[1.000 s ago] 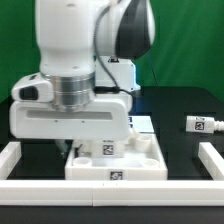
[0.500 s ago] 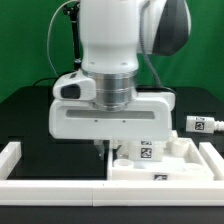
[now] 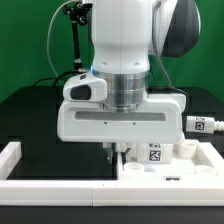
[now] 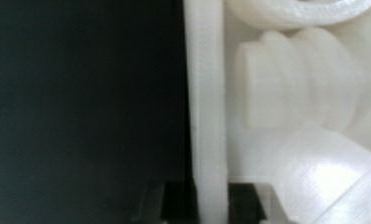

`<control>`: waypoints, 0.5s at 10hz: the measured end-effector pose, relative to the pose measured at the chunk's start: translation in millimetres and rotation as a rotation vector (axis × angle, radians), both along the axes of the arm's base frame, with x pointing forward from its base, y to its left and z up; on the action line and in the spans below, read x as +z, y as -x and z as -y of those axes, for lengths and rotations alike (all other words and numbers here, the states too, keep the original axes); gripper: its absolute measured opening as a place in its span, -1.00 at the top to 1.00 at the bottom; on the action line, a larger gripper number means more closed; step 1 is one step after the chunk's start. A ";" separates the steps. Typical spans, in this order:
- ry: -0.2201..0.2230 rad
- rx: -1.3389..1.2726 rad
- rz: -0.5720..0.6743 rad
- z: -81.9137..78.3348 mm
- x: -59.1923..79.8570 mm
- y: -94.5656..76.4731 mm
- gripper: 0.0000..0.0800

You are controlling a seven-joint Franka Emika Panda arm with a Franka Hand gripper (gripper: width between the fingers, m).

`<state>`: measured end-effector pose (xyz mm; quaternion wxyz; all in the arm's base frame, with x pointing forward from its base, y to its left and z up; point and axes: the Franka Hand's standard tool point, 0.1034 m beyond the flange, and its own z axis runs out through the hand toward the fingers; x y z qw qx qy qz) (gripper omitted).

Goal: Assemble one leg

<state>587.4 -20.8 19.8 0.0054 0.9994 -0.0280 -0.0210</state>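
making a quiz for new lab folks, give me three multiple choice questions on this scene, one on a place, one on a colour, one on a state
1. In the exterior view, the leg lies at:
a) the view's left
b) its middle
c) the view's right

2. The table is:
a) white
b) black
c) green

3. The gripper is:
a) shut on a wall of the block
b) shut on the leg
c) open and empty

Answers:
1 c, the leg sits by the right edge, apart from the arm.
2 b, the bare top is black.
3 a, the wrist view shows the fingers close against both sides of a thin white wall.
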 end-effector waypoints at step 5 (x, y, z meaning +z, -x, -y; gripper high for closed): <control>0.000 0.002 0.001 0.5 0.0 0.0 0.24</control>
